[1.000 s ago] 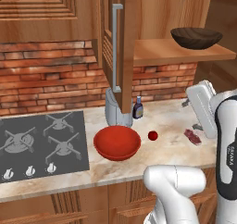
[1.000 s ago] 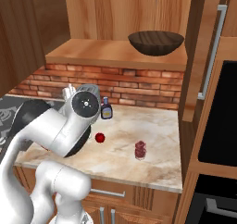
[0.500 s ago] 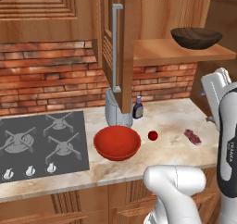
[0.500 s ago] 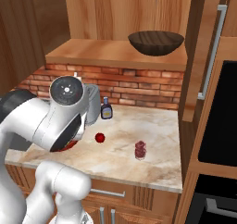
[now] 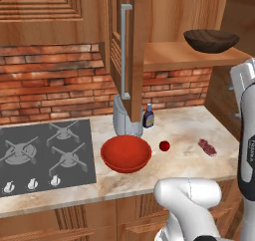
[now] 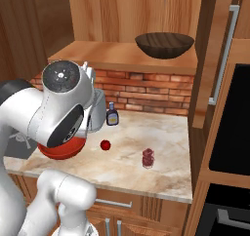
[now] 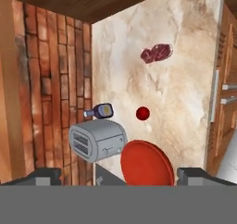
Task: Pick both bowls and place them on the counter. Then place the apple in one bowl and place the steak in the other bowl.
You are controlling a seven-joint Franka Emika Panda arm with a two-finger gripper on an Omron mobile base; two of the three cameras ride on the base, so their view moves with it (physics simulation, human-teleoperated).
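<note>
Steak (image 5: 207, 147) lies flat on the counter (image 5: 184, 130), long axis across the line to the apple (image 5: 164, 146); tool (image 7: 118, 174) spread wide, empty.

I see the counter (image 5: 184, 130) as beige veined marble, polished-looking and smooth, with wooden cabinet fronts (image 5: 60, 222) below showing clear grain. The red bowl (image 5: 126, 154) looks like glossy plastic or glazed ceramic; I cannot tell which. The dark brown bowl (image 6: 164, 44) on the far shelf (image 6: 122, 54) reads as wood with a dull sheen, and the shelf itself is warm, matt timber. The toaster (image 7: 98, 140) is brushed grey metal. The back wall (image 5: 50, 80) is rough red brick with dark mortar. The stovetop (image 5: 45, 155) is matt dark grey. The apple (image 5: 164, 146) is smooth dark red; the steak (image 5: 207, 147) looks mottled and uneven.
</note>
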